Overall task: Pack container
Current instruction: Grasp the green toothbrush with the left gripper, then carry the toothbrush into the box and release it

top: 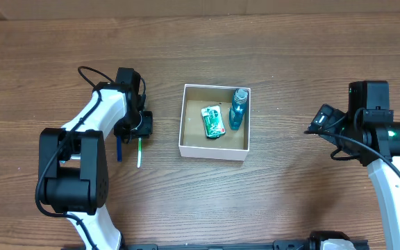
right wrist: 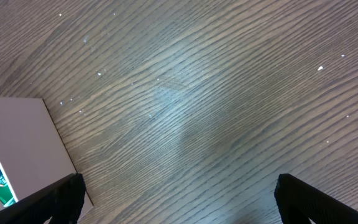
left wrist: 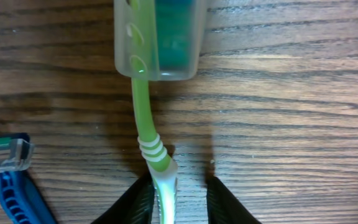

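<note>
The container (top: 212, 151) is a small white box with a brown inside, in the middle of the table. It holds a green packet (top: 214, 121) and a blue bottle (top: 237, 110). A green toothbrush (top: 139, 153) lies on the table to its left. In the left wrist view the toothbrush (left wrist: 145, 112) has a clear cap (left wrist: 160, 37) over its head. My left gripper (left wrist: 179, 186) is open with its fingers either side of the handle; the left finger touches it and the right finger stands apart. My right gripper (right wrist: 179, 193) is wide open and empty over bare table, right of the container (right wrist: 17, 149).
A blue razor (top: 119, 149) lies just left of the toothbrush and parallel to it; its head and blue handle show in the left wrist view (left wrist: 8, 168). The table is brown wood.
</note>
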Controlling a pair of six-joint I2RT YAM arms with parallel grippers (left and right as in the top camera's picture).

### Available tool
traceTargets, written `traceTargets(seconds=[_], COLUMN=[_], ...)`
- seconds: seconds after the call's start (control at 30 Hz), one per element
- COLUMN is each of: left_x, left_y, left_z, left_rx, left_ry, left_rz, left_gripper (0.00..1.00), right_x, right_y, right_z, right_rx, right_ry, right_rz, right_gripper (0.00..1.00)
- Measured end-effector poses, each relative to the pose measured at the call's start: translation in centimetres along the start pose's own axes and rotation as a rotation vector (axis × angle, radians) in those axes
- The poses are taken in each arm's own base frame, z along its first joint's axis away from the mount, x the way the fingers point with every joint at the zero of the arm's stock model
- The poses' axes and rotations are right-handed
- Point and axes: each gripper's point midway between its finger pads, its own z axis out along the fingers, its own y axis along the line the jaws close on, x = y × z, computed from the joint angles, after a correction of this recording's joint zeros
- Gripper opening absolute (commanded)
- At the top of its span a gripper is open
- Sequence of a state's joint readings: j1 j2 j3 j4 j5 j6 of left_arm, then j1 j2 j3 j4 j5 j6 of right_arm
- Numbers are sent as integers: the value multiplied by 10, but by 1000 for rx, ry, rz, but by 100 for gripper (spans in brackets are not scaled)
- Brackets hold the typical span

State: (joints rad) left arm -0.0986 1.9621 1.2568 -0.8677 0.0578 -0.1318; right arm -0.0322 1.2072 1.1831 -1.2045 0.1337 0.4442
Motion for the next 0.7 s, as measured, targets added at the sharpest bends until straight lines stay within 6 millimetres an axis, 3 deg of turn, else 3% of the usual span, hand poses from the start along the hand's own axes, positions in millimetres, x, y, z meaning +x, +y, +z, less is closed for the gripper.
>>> traceTargets(seconds=[0.3,0.5,0.6,0.7], left_x=[1,5,-4,-25], left_y=[7,9,7,-10], left_z=[0,-3,-17,-56], left_rx=[-38,-52,-54,-45], left_ry=[3,25,14,-68], left_rz=[0,-3,-13,2], left_gripper=[4,4,4,4], right_x=[0,0,0,0], right_y=[0,0,0,0], right_z=[0,0,0,0], right_rx=[0,0,0,0], right_ry=[0,0,0,0], right_rz=[0,0,0,0], right_gripper=[100,100,100,100])
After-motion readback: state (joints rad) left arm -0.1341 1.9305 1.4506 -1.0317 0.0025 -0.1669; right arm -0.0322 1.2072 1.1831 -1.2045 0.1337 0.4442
